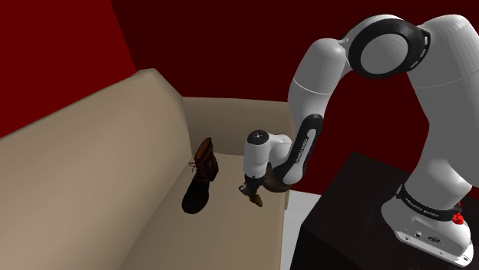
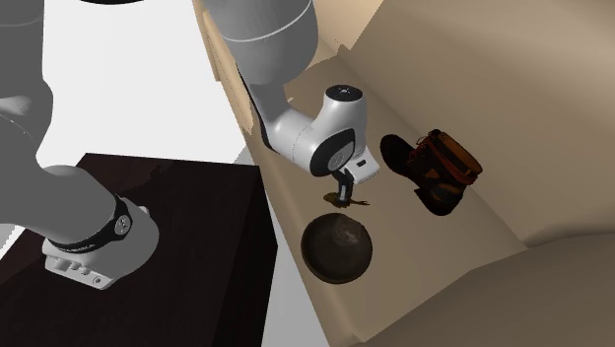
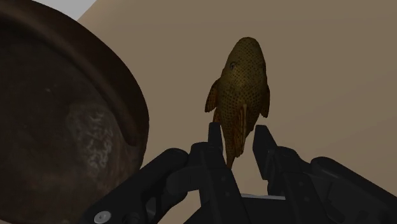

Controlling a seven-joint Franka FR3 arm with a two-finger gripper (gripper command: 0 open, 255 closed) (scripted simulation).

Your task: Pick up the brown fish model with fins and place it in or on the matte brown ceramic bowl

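Observation:
The brown, speckled fish model (image 3: pixel 242 89) hangs nose-outward between my black fingers (image 3: pixel 216 147), which clasp its tail end. My gripper (image 3: pixel 239 149) is shut on it. Right beside the fish is the dark brown bowl (image 3: pixel 63 133), with nothing inside. In the second exterior view my gripper (image 2: pixel 345 193) holds the fish (image 2: pixel 358 202) just above the beige sofa seat, a short way from the bowl's (image 2: pixel 336 246) rim. The shoulder view shows my gripper (image 1: pixel 252 192) and the fish (image 1: pixel 257 201) near the seat's front edge.
A brown lace-up boot (image 2: pixel 434 170) lies on the beige sofa seat (image 2: pixel 444 266) on the far side of the gripper from the stand; it stands upright in the shoulder view (image 1: pixel 201 176). The sofa backrest (image 1: pixel 84 176) rises behind it. My dark stand (image 2: pixel 187 256) adjoins the sofa.

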